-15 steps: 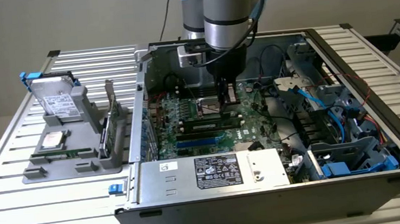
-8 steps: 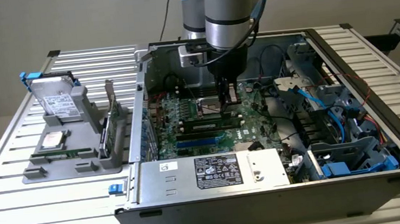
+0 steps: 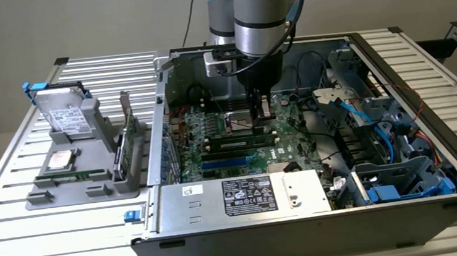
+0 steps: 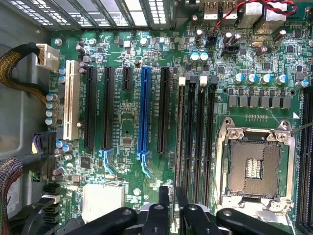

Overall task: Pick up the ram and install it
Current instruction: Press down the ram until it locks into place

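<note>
Slatted aluminium worktop (image 3: 18, 190); claw (image 3: 261, 114) nearly pressed together, empty, over motherboard (image 3: 237, 133); ram (image 3: 241, 143) seated in slot.

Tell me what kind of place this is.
Likely a robotics lab bench set up for PC assembly. An open computer case with its motherboard exposed sits on a slatted aluminium table, beside a grey fixture holding spare parts, with the gripper over the board.

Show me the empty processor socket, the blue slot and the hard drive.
processor socket (image 4: 254, 164), wrist view, centre of its contact field
blue slot (image 4: 143, 110), wrist view, middle of its length
hard drive (image 3: 66, 114), exterior view, its labelled face
</note>
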Robot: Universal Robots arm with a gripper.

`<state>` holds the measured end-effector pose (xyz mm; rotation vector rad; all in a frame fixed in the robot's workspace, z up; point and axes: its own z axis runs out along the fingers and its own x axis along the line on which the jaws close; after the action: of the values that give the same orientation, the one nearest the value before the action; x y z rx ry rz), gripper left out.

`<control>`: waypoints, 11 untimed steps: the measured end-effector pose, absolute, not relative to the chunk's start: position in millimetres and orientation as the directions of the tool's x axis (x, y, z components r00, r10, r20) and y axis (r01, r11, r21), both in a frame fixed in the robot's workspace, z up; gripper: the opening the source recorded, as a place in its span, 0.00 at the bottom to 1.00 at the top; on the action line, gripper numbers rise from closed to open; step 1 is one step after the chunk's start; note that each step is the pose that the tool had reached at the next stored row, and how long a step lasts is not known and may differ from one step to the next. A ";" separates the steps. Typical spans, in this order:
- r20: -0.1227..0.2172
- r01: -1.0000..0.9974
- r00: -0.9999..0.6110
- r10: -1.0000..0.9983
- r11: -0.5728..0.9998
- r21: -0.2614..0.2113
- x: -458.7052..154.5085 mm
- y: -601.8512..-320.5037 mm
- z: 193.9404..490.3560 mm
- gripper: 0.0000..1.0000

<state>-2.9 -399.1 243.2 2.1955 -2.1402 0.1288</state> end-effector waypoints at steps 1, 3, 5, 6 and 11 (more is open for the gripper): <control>0.111 -1.000 0.025 -0.994 -0.026 -0.006 -2.9 -399.1 243.2 0.13; 0.111 -1.000 0.025 -0.994 -0.026 -0.006 -2.9 -399.1 243.2 0.11; 0.111 -1.000 0.025 -0.994 -0.026 -0.006 -2.9 -399.1 243.1 0.11; 0.111 -1.000 0.025 -0.994 -0.026 -0.006 -2.9 -399.1 243.1 0.11; 0.107 -1.000 0.023 -0.994 -0.024 -0.007 0.9 -398.9 242.0 0.11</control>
<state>0.9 -398.9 242.0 2.1953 -2.1445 0.1251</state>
